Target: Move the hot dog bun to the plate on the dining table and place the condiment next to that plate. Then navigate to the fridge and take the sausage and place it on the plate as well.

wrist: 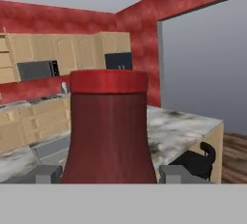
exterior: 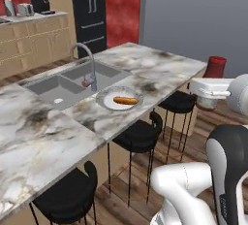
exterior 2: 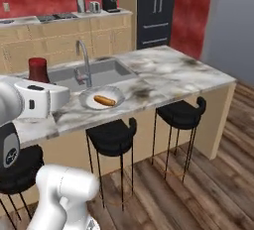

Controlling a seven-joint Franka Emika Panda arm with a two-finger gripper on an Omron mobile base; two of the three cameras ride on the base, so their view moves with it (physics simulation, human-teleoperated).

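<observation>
The condiment, a dark-red bottle, stands upright between my fingertips, and my gripper is shut on it. The same bottle shows above my white hand, held in the air on the stool side of the dining table. On that marble top, the hot dog bun lies on the plate beside the sink, well apart from my gripper. The black fridge stands shut at the back. The sausage is out of view.
A grey sink with an arched steel tap sits next to the plate. Black stools line the near side of the island. A wooden wall counter carries small appliances.
</observation>
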